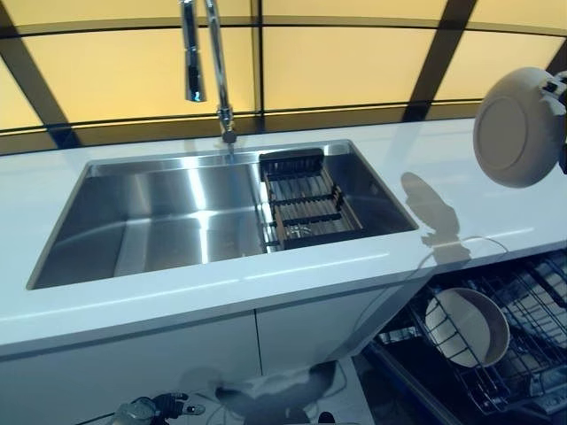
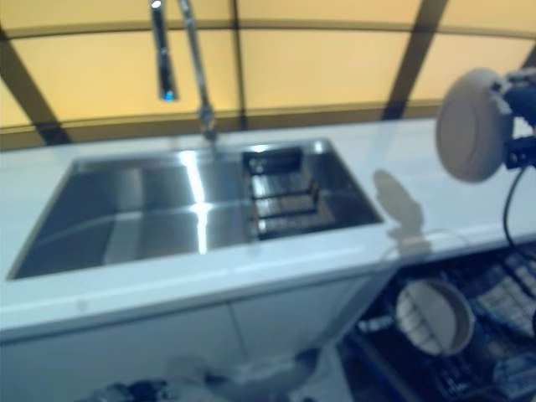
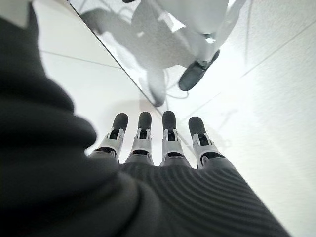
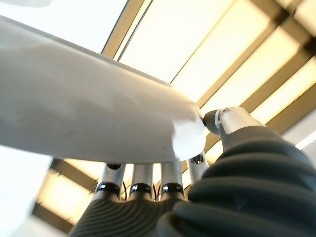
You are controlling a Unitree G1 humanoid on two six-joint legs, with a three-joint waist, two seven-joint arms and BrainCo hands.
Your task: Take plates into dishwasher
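Observation:
My right hand [image 2: 512, 96] is at the far right, above the white countertop [image 1: 478, 190]. It pinches a white plate [image 1: 518, 128] held up on edge, its underside facing the sink. In the right wrist view the plate [image 4: 98, 123] sits between the thumb [image 4: 232, 118] and the fingers [image 4: 143, 180]. The dishwasher's lower rack [image 1: 532, 292] is pulled out at the lower right, below the counter edge, with a cream plate [image 1: 467, 326] standing in it. My left hand [image 3: 158, 148] hangs low over the floor, fingers straight, holding nothing.
A steel sink [image 1: 177, 212] is set in the counter, with a dark drainer rack [image 1: 306, 204] in its right part. A tall chrome faucet [image 1: 213, 62] stands behind it. White cabinet doors [image 1: 177, 354] lie below the counter.

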